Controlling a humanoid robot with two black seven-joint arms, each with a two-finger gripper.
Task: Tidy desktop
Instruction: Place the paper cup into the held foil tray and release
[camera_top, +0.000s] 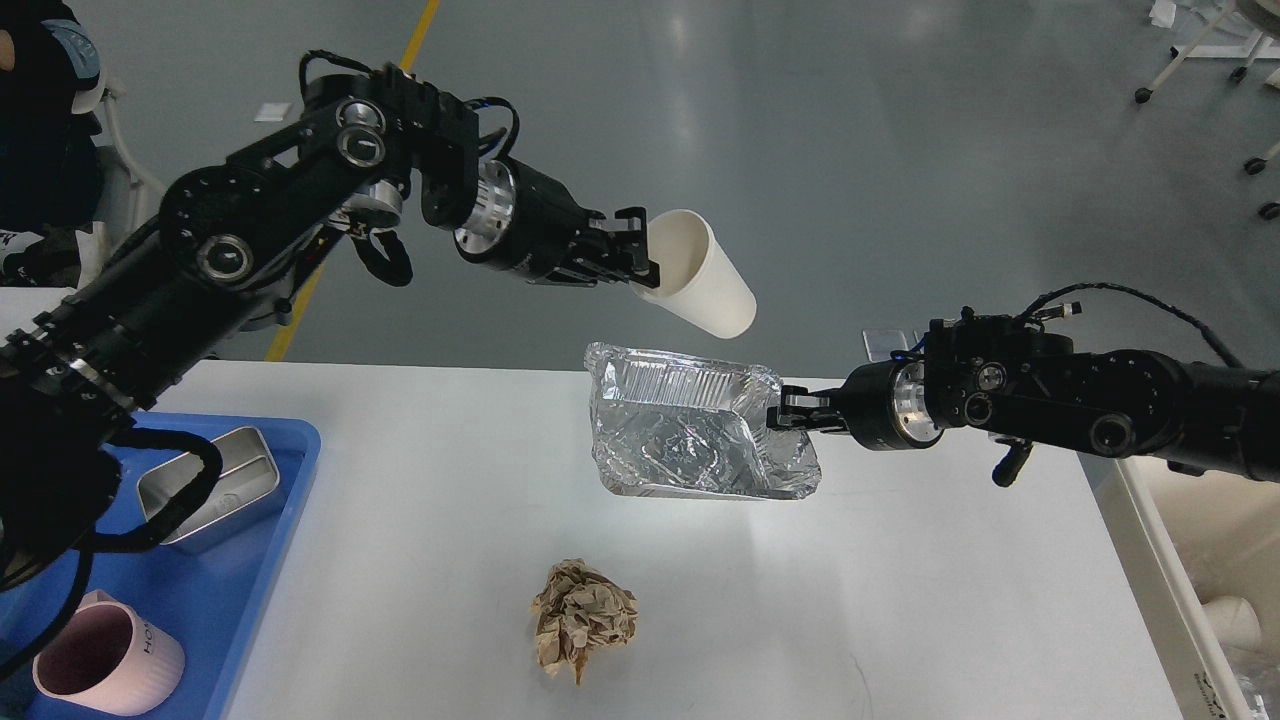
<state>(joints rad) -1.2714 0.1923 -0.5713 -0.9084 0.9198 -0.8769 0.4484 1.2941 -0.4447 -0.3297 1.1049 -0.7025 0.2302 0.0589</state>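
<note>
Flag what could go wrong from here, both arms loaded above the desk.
1. The left gripper pinches only the rim of the paper cup, which hangs tilted; it could slip and drop.
2. The right gripper holds the foil tray by one crumpled edge; thin foil may bend or tear loose.
3. Cup and tray sit close together; moving either arm risks a collision.

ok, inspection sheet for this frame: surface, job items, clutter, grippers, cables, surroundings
Surface: white desktop, smooth, no spills seen.
Job's things: white paper cup and foil tray, both held above the desktop.
Clutter: crumpled brown paper ball on the desktop.
Grippers: left gripper shut on the cup rim; right gripper shut on the tray's edge.
Cables: black cables hang off the left arm over the blue bin.
Surroundings: blue bin holds a metal tin and pink mug; cream-white bin at right; grey floor.
</note>
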